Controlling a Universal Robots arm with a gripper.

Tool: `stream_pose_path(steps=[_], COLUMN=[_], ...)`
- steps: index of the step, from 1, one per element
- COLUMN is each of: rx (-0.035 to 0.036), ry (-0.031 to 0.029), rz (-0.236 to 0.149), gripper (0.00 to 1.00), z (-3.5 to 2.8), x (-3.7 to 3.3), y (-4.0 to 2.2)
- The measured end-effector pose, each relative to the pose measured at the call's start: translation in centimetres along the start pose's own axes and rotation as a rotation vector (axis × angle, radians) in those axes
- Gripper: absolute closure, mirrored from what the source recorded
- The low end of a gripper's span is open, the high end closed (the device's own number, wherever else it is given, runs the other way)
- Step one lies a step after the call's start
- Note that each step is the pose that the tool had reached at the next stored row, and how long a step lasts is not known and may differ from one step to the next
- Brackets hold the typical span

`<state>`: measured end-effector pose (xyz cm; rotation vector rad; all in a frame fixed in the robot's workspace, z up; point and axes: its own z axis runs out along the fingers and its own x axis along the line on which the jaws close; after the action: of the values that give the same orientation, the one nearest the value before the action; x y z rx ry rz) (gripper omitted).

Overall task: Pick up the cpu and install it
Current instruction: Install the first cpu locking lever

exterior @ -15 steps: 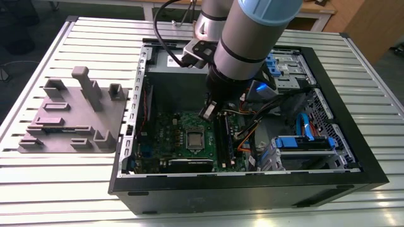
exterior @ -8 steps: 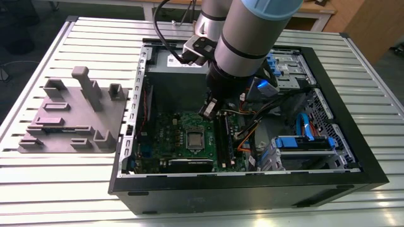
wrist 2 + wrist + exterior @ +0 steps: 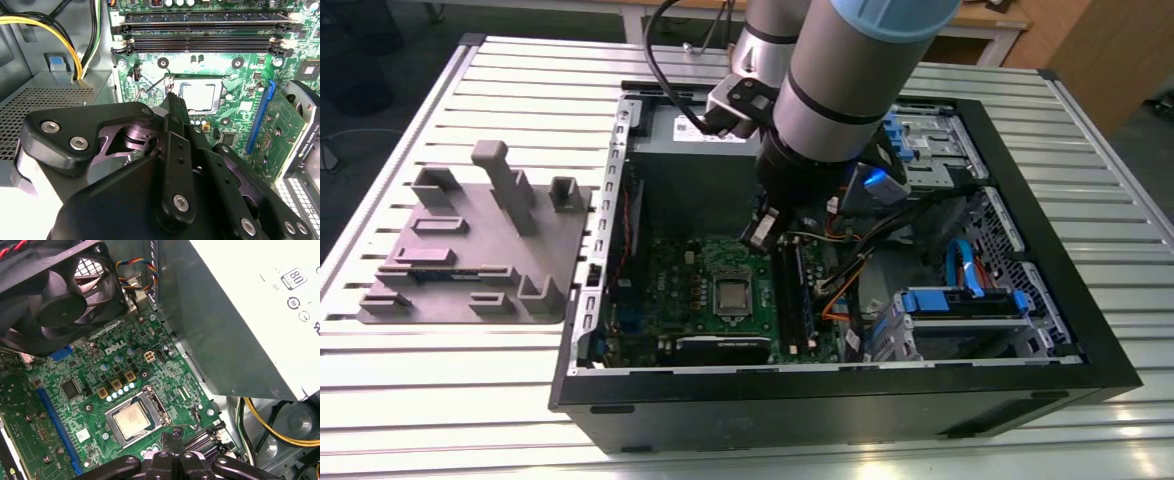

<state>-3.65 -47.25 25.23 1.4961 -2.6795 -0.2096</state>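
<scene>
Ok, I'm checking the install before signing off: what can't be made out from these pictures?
- Whether the gripper touches the socket: both wrist views, its own body covers the spot.
- Socket edge nearest the gripper: second wrist view, hidden by the gripper.
- Whether the cpu sits flat: exterior view, too small; the arm also covers part of the motherboard.

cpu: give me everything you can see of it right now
The cpu is a small flat square chip with a silvery-grey metal top and a paler rim. It lies flat, top up, seated in the socket on the green motherboard, with the socket's metal frame bordering its edges. In the first wrist view the gripper hangs just off one corner of the socket, holding nothing and clear of the chip. The chip's underside is hidden.
</scene>
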Motion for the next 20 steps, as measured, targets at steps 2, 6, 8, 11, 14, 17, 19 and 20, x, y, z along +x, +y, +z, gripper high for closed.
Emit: stream_pose_path(steps=[2,6,8,11,14,17,19,20], rx=[0.0031,0.0126,0.0181,0.0192,0.0190,0.0191,0.0241,0.0307], ry=[-0.0045,-0.0138,-0.0148,-0.0131,-0.0136,-0.0140,-0.0140,-0.0169], rz=[-0.008,-0.046,-0.062,-0.062,-0.062,-0.082,-0.107,-0.114], gripper=[0.90,0.90,0.90,0.90,0.90,0.90,0.90,0.90], z=[0.01,0.10,0.20,0.32,0.37,0.40,0.43,0.45], x=[0.00,0.00,-0.04,-0.48,-0.93,-1.01,-1.00,-1.00], y=[0.01,-0.01,0.00,0.14,0.34,0.34,0.33,0.33])
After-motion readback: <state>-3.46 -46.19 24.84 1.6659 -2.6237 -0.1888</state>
